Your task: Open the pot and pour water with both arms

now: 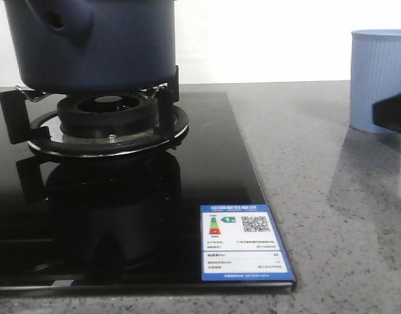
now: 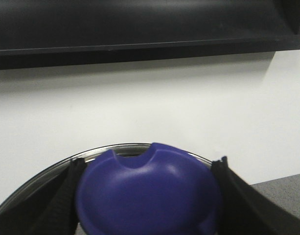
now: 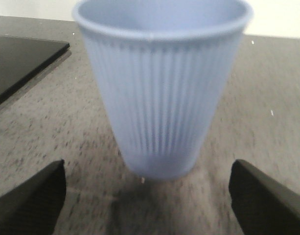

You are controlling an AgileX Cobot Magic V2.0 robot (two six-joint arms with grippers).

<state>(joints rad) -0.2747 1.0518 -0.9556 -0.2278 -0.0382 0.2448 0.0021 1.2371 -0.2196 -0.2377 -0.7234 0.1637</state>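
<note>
The pot [image 1: 89, 46] is seated upright on the gas burner [image 1: 108, 121] of the black hob [image 1: 207, 163], its lug facing the camera. In the left wrist view, its blue lid knob [image 2: 149, 193] is flanked closely by the left tool [image 2: 149, 196]; actual contact cannot be told. The ribbed cup [image 3: 162, 88] stands upright on the desk [image 1: 331, 196], centred ahead of the released right tool [image 3: 147, 200], not touched.
</note>
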